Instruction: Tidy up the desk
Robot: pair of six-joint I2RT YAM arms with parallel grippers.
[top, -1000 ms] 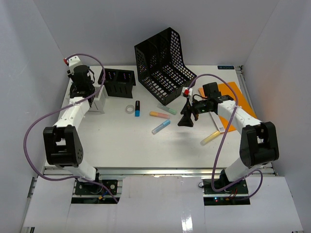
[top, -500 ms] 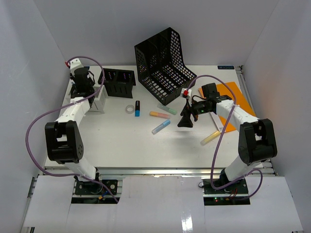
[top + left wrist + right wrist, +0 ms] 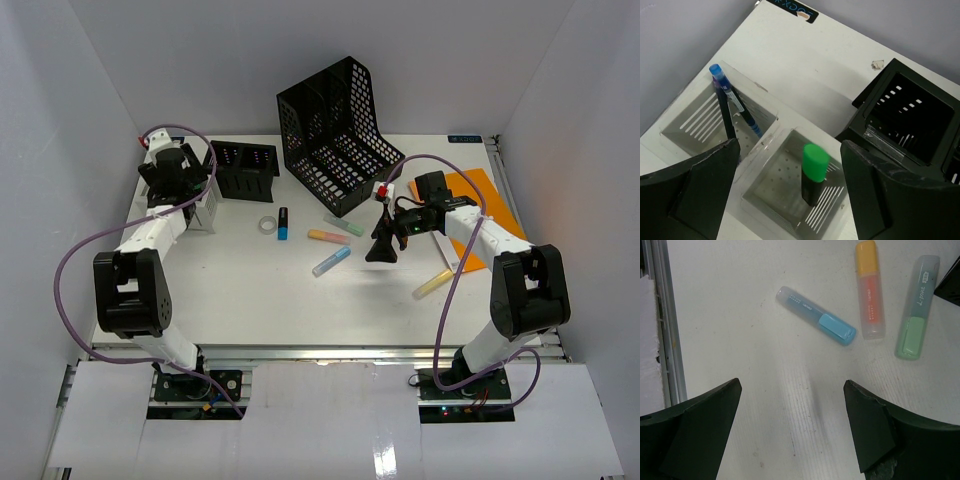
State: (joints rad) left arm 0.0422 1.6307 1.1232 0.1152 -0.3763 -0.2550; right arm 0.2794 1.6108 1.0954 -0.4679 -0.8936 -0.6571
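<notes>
We see the desk [image 3: 250,300] as a broad white top that fills the floor of the white-walled enclosure, with its metal rail at the near edge by the arm bases.

The left gripper [image 3: 790,150] hangs over the far left corner with its 2 fingers spread wide and nothing between them. Under it sits a clear tray [image 3: 775,132] with 2 compartments. A green-capped marker [image 3: 812,172] leans in the compartment nearer the black mesh cup [image 3: 910,115], and a blue pen [image 3: 722,92] leans in the other. The cup stands just beside the tray.

The right gripper [image 3: 792,385] hovers over the right half of the desk, its fingers also spread and empty. Below it 3 highlighters lie flat: a blue highlighter [image 3: 817,315], an orange highlighter [image 3: 869,290] and a green highlighter [image 3: 915,310], the last 2 side by side.

From above we also see a black file rack [image 3: 335,130] at the back, a tape roll [image 3: 267,225], a yellow highlighter [image 3: 432,283] and an orange sheet [image 3: 475,185].
</notes>
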